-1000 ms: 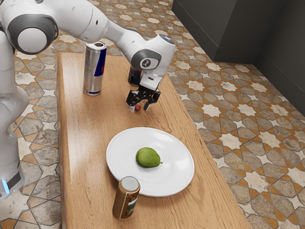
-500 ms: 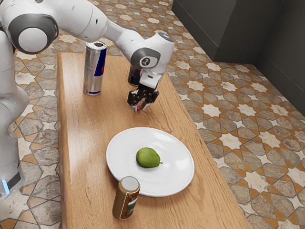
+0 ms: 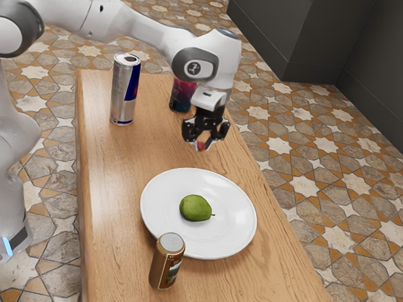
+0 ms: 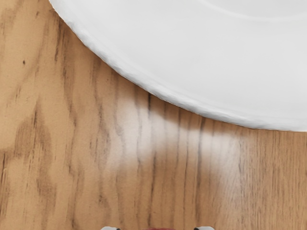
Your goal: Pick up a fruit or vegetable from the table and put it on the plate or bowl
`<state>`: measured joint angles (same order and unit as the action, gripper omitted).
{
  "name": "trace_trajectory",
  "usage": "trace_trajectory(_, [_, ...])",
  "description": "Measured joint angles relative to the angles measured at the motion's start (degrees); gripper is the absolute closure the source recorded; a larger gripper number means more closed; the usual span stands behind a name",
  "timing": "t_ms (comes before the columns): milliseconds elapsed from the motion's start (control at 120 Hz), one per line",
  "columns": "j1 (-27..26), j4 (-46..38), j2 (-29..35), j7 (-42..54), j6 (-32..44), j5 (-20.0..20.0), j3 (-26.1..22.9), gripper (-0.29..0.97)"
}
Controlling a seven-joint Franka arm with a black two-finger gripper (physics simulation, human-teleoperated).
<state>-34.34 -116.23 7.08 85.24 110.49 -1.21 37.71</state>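
Exterior view, nearest first: a brown can stands on the table, then the white plate carrying a green pear. Beyond the plate the gripper hangs above the wood, fingers clenched on a small red fruit (kind unclear). Farthest stand a red can and a silver-blue can.

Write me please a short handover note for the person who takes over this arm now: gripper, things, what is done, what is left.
Gripper: shut on a small red fruit, held above the table, just short of the plate's rim.
White plate: on the table, with a green pear lying on it.
Done: the red fruit is picked up.
Left: carry it over the plate, lower it, release.
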Motion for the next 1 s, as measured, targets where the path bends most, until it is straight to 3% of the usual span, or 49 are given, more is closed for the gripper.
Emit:
trace_trajectory(158, [-3.08,-0.06,0.53,-0.62,-1.09,0.13,-5.82,0.53])
trace_trajectory(492, [-9.55,-0.16,0.78,-2.38,-1.84,0.22,-6.34,0.53])
trace_trajectory(717, [-10.35,-0.16,0.86,-3.58,-1.98,0.27,-6.41,0.53])
trace_trajectory(850, [-11.70,0.12,0.88,-4.58,-2.78,2.15,-7.16,0.22])
trace_trajectory(1000, [-11.69,4.56,0.48,-5.72,-4.80,4.05,-7.06,0.08])
